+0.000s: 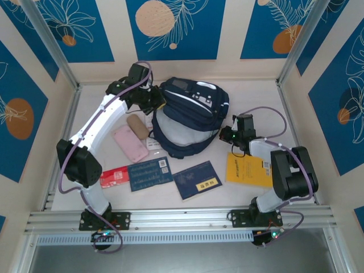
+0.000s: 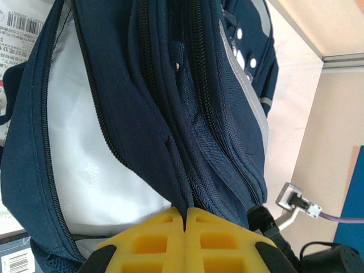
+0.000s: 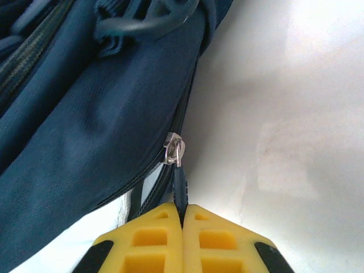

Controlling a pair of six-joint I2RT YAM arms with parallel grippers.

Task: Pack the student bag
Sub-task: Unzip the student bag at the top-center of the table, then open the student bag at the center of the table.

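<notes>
The bag lies at the back middle of the table, between the two arms, its grey-patched front pockets turned to the far side. Its main compartment gapes toward the near side, and white lining shows in the opening; what lies deeper inside I cannot tell. In the left wrist view the lining is a pale sheet between dark navy walls, with zipped pockets running beside it. The left gripper is at the bag's left edge; its yellow fingers are pressed together on a fold of the bag's fabric by the opening. The right gripper is at the bag's right side, low against the table; its fingers are clamped on the dark zip pull, which hangs from the metal slider on the compartment's zip. Outside the bag, on the table in front of it, lie a tan pouch, a pink case, a white printed sheet touching the bag's near edge, a red packet, a navy booklet, a navy book with a yellow label, and a yellow book near the right arm.
</notes>
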